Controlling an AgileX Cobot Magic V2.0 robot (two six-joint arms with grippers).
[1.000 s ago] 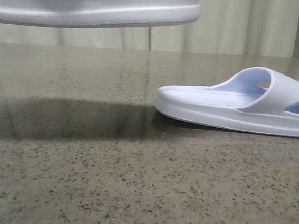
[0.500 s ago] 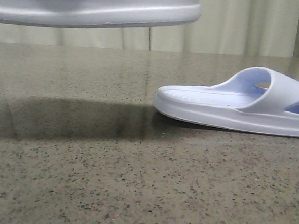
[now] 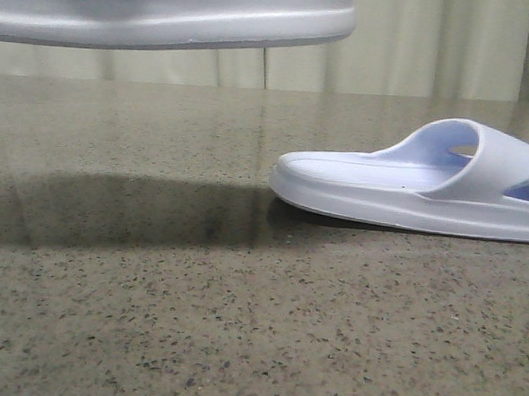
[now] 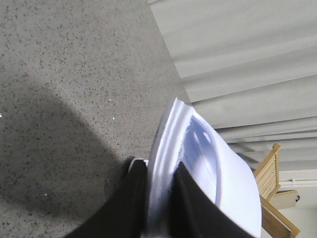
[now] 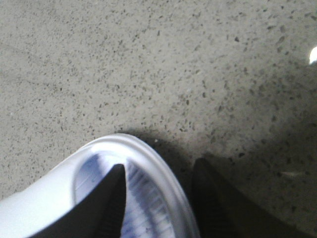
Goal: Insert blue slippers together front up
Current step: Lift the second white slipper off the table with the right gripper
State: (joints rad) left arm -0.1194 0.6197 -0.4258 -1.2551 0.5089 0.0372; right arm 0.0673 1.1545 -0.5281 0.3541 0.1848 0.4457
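One of the pale blue slippers (image 3: 168,13) hangs level in the air at the upper left of the front view, only its sole edge showing. My left gripper (image 4: 161,191) is shut on that slipper (image 4: 218,168), one black finger under the sole and one on the footbed. The second slipper (image 3: 409,184) lies flat on the table at the right, strap toward the right. My right gripper (image 5: 158,166) is open and straddles this slipper's rounded end (image 5: 129,144). One finger is over the ribbed footbed, the other outside the rim above the table. Neither gripper shows in the front view.
The speckled stone table (image 3: 238,340) carries the raised slipper's dark shadow at the left. A pale curtain (image 3: 417,46) hangs behind the far edge. A wooden chair (image 4: 270,168) stands beyond the table in the left wrist view.
The slipper on the table has shifted very slightly to the left at its near end. The raised slipper has stayed where it was.
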